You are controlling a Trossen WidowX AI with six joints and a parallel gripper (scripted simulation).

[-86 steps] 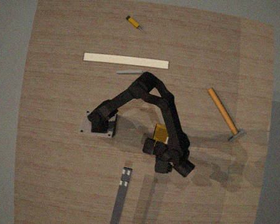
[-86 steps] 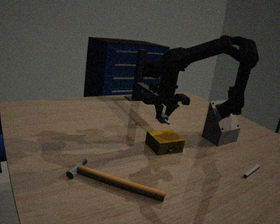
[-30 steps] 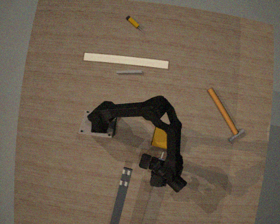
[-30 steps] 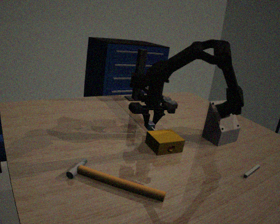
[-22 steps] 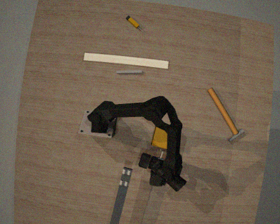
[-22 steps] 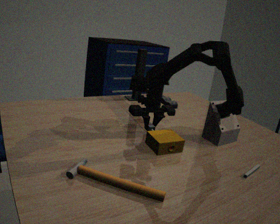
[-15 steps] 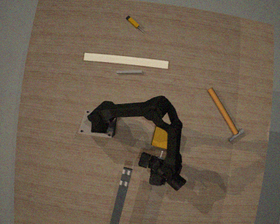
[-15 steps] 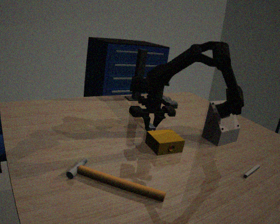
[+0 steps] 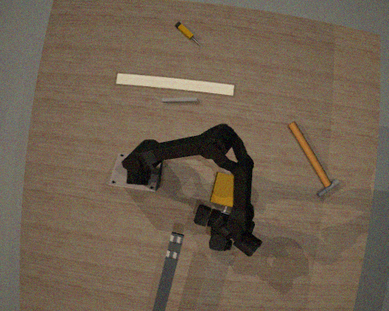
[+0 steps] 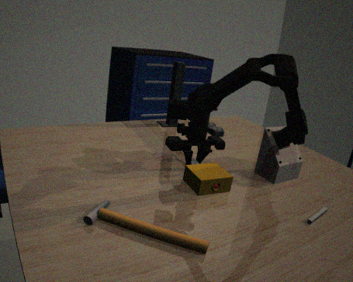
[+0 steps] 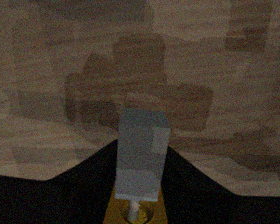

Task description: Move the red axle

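Wooden-handled hammer [image 9: 309, 155] [image 10: 153, 230] nearest in exterior. Behind it, boxy yellow beam [image 9: 222, 189] [image 10: 210, 173] [image 11: 111, 212]; red axle [image 10: 216, 187] seated inside, round end facing out, long axis along the bore. Smooth grey block [image 11: 141, 160] clenched in gripper [image 9: 226, 209] [image 10: 194, 161] [image 11: 140, 147]. Its pin [image 11: 133, 210] at the opposite hole is shown only by wrist; red, only by exterior.

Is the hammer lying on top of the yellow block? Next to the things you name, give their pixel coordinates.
No, the hammer [image 9: 310, 155] [image 10: 153, 229] lies on the table, apart from the yellow block [image 9: 222, 189] [image 10: 209, 173].
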